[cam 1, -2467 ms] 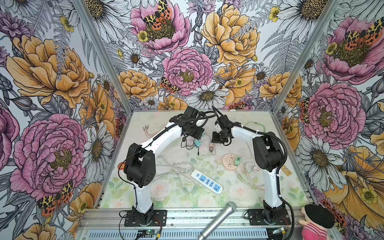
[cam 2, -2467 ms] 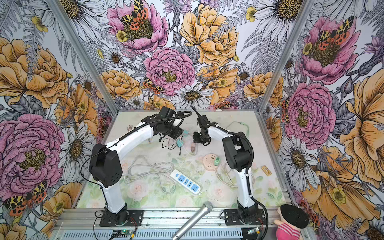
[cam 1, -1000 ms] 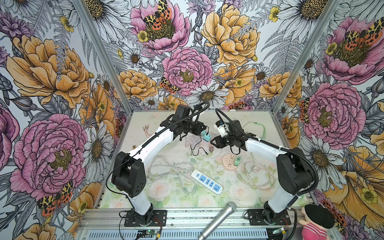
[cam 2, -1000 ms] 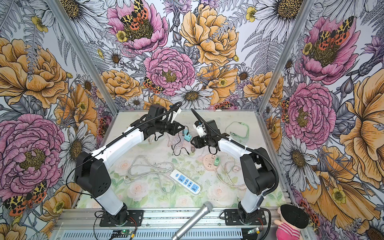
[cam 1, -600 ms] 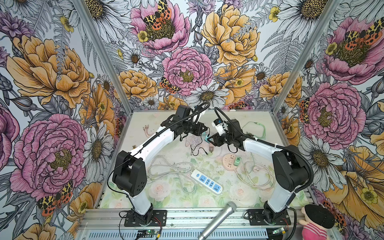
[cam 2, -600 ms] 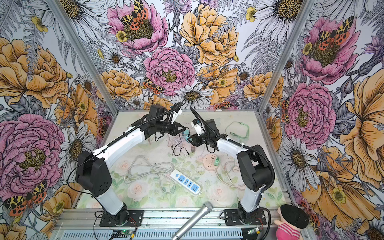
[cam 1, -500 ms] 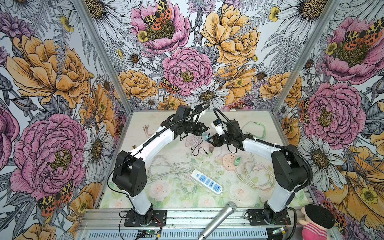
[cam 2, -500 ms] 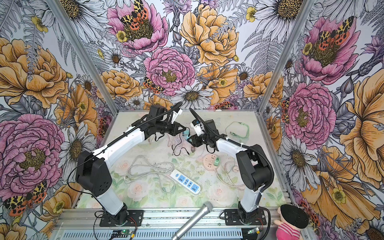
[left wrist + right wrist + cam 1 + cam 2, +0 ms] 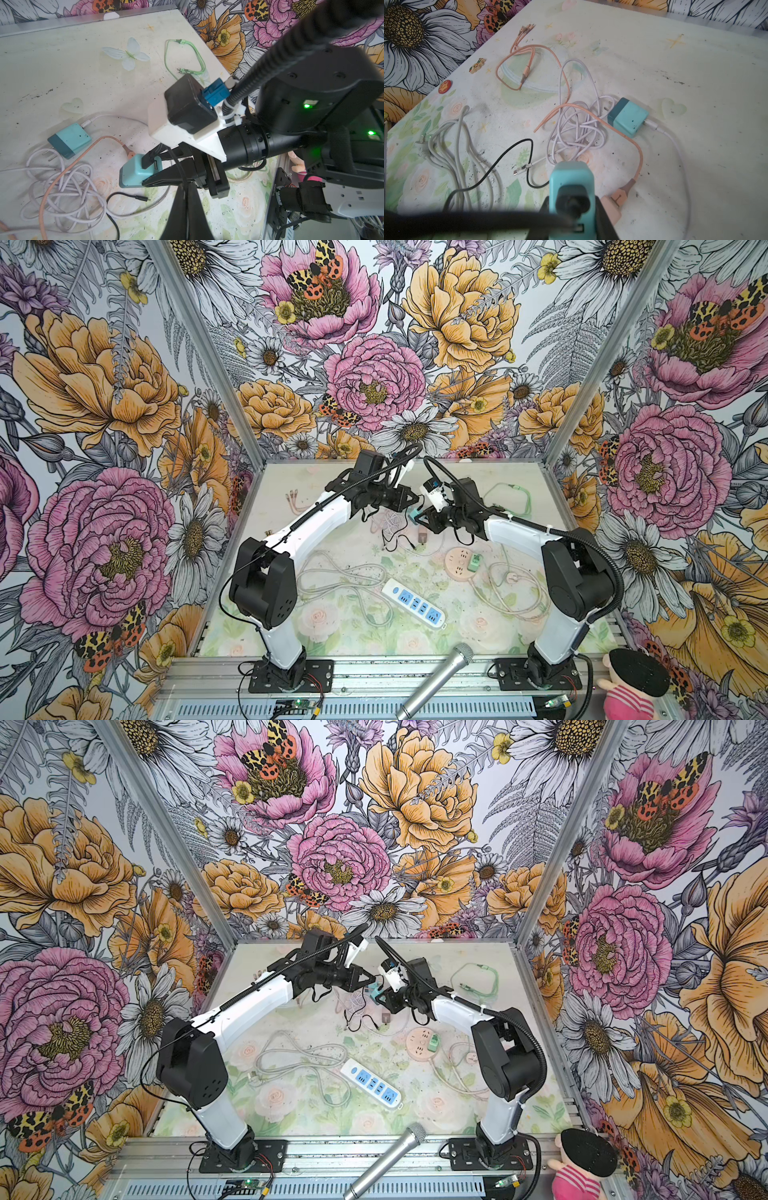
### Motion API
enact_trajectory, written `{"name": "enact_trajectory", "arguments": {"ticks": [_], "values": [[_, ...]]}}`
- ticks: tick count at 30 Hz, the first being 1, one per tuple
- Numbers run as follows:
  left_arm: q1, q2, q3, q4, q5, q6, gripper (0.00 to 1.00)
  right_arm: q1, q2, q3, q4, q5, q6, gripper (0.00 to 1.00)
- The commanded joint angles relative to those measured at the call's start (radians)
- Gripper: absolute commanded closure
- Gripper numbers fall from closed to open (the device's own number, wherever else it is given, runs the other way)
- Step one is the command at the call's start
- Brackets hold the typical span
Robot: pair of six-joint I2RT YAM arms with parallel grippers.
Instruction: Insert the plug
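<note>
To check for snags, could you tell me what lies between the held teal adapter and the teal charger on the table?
A salmon cable crosses between the teal adapter and the teal charger; the left wrist view shows it.

White links, black joints

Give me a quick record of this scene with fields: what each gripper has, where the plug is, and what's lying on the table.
Left gripper: shut on the black cable
Right gripper: shut on the teal adapter, held off the table
Black plug: at one port of the adapter; depth cannot be told
Second port: empty
On the table: another teal charger, white power strip, round pink socket, loose cables
</note>
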Motion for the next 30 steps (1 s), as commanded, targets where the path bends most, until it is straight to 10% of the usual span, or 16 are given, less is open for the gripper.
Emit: {"name": "enact_trajectory", "arguments": {"ticks": [1,12,24,30], "values": [[-0.005,0.001,0.007,0.017,0.026,-0.011,1.00,0.006,-0.026,0.026,-0.045,-0.012,-0.058,1.00],[0.019,-0.053,-0.072,0.023,0.017,-0.036,0.67,-0.018,-0.165,0.016,-0.205,0.051,-0.172,1.00],[0.026,-0.181,-0.331,0.175,0.028,-0.100,0.56,-0.051,-0.285,0.024,-0.344,0.094,-0.231,1.00],[-0.017,-0.234,-0.433,0.208,-0.171,-0.118,0.47,-0.056,-0.326,0.104,-0.408,0.139,-0.219,1.00]]}}
